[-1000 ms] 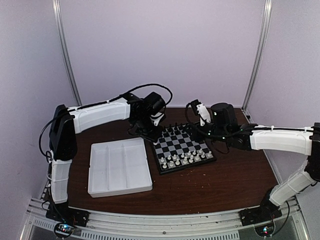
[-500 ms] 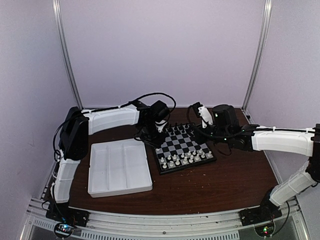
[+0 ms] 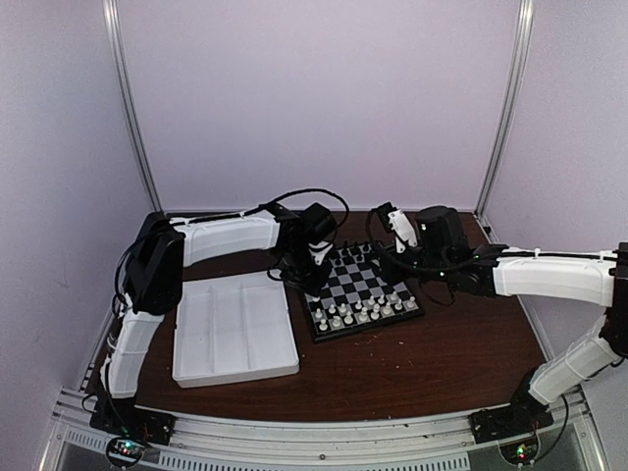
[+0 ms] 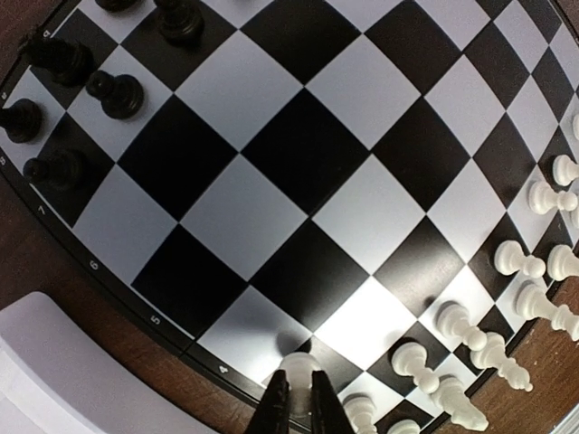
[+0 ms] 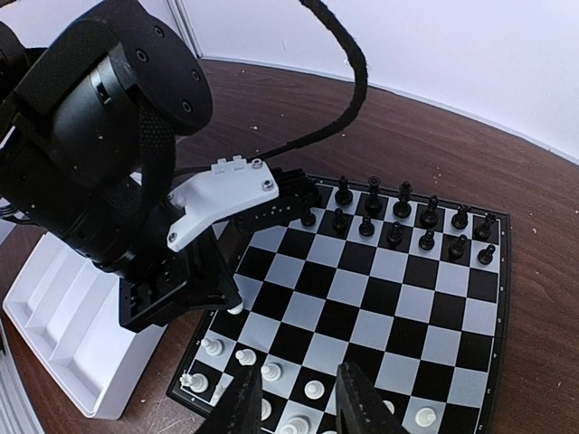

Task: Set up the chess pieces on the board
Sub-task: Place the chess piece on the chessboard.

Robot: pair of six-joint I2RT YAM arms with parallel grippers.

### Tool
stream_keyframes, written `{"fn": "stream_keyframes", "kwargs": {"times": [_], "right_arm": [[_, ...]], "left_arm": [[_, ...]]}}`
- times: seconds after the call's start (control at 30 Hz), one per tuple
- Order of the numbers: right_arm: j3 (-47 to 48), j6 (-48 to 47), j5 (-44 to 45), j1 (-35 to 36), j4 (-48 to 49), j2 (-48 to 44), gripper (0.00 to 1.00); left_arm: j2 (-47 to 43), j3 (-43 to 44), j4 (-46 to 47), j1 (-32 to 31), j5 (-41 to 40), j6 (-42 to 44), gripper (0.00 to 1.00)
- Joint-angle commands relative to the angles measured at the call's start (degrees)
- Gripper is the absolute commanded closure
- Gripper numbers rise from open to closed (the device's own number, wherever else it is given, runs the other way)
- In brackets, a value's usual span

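The board [image 3: 361, 291] lies mid-table, with black chessmen [image 5: 398, 215] along its far rows and white chess pieces [image 3: 358, 312] along its near rows. My left gripper [image 4: 299, 398] is shut on a white chess piece [image 4: 301, 369] and holds it just above the board's left edge, near the rim numbers 4 and 5. The same piece shows in the right wrist view [image 5: 235, 307] under the left gripper's fingers. More white pieces [image 4: 470, 348] stand to its right. My right gripper [image 5: 298, 407] is open and empty, hovering above the board's near side.
A white compartmented tray [image 3: 234, 327] lies left of the board on the brown table, its corner in the left wrist view [image 4: 54, 380]. The left arm's wrist and cable [image 5: 109, 154] hang over the board's left side. Purple walls enclose the back and sides.
The left arm has come down over the board's left edge, carrying the white piece. The right arm has barely moved.
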Motion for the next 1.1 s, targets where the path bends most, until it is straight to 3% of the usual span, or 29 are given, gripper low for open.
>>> {"fn": "stream_keyframes", "kwargs": {"times": [0.0,0.07,0.37,0.6,0.87,1.07], "right_arm": [[-0.4,0.7,-1.55,-0.38,0.16,0.55,0.7],[0.07,0.63,-2.4,-0.38,-0.19,1.1,0.7],[1.6,1.01,-4.27,-0.38,-0.62,2.96,0.68],[3.65,0.99,-7.39,-0.32,-2.34,4.81,0.7],[10.36,2.49,-16.06,0.12,-5.85,13.6,0.7],[23.56,-3.91,-6.49,6.09,-20.27,22.13,0.7]], "left_arm": [[0.59,1.2,1.11,-0.37,0.85,-0.48,0.92],[0.5,1.14,1.11,-0.44,0.52,-0.43,0.92],[-2.42,-0.38,2.32,-1.01,-1.14,0.42,0.71],[-7.73,-2.52,2.54,-1.01,-2.75,-0.52,0.7],[-24.51,-23.52,16.98,-0.8,-12.44,-4.19,0.7],[-35.05,-35.3,21.51,1.54,-19.15,-8.89,0.71]]}}
